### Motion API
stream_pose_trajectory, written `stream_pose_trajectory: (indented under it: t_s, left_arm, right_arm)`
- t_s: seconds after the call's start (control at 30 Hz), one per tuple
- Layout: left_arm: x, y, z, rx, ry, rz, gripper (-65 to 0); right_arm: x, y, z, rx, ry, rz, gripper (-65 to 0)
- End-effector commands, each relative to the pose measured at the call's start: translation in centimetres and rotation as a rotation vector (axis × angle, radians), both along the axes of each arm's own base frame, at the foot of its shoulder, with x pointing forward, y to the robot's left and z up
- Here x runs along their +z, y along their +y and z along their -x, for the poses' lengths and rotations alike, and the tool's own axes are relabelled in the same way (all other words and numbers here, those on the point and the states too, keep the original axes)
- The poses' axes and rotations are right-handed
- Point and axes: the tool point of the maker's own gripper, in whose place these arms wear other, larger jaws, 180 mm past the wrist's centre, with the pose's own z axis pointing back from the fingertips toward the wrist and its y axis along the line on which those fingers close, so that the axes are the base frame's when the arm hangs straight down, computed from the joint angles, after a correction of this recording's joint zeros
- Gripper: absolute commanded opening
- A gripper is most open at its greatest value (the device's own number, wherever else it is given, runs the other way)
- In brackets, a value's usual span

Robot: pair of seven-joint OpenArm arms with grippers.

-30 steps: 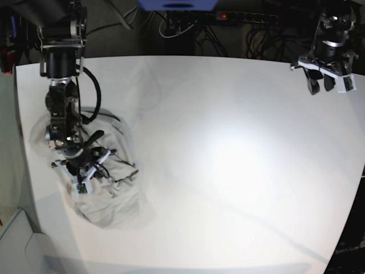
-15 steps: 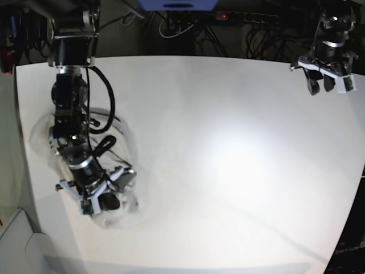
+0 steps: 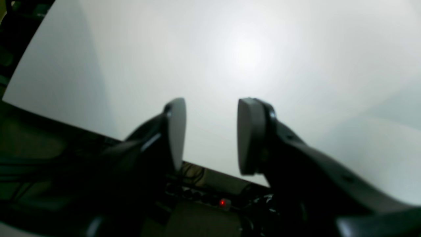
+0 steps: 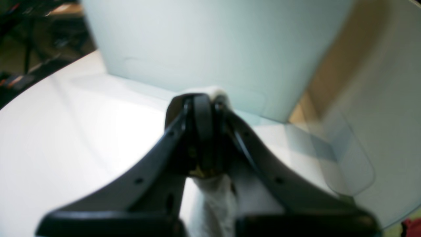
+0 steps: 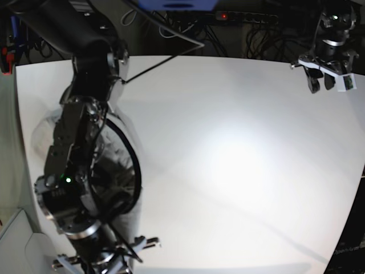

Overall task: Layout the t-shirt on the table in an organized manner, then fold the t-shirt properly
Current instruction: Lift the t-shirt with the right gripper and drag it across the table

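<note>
Mostly the t-shirt is hidden: in the base view it hangs from the raised right gripper over the table's left side, behind the arm, so only pale folds show beside the arm's cables. In the right wrist view the right gripper has its jaws pressed together with a bunch of pale cloth pinched between them, a tuft showing past the tips and more hanging below. The grip looks to be on a thick wad rather than on 1 clean edge, though how many layers are caught cannot be told. That is the main risk as I judge it: pulling from a bunched hold could drag the whole garment as a lump instead of spreading it, or the cloth could slip out partway. The hold also sits close to the near edge, so a pull that way could draw fabric off the table. Loose cables near the arm might snag the folds. The left gripper hangs at the far-right corner, well apart from the shirt, its 2 pads parted with nothing between them, so it gives no help pinning the cloth. No containers are in view, so nothing is held in any.
</note>
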Motion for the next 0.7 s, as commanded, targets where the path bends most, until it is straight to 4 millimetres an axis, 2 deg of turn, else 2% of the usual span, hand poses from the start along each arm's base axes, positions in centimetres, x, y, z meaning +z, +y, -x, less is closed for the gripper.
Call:
stream_pose_trajectory:
  t_s: [0.0,0.23,0.43,0.6,0.67]
  left_arm:
    - [1.1,0.2,-0.4,-0.008,-0.035,-0.021,-39.7]
    - [1.7,1.9,0.1,0.036,-0.042,-0.045,-39.7]
    - [1.7,2.0,0.1,0.038,-0.043,-0.047,-39.7]
    - [1.7,2.0,0.1,0.039,-0.043,-0.045,-39.7]
    - [1.7,2.0,0.1,0.039,-0.043,-0.045,-39.7]
  right_arm:
    - [4.0,0.9,0.6,0.033,-0.121,-0.006,-65.0]
    - [10.6,0.9,1.6,0.036,-0.284,0.010,-65.0]
    - [15.5,0.8,2.2,0.025,-0.366,0.019,-65.0]
    - [18.6,0.5,2.7,0.007,-0.408,0.028,-65.0]
    - [18.8,0.4,2.7,0.000,-0.400,0.034,-65.0]
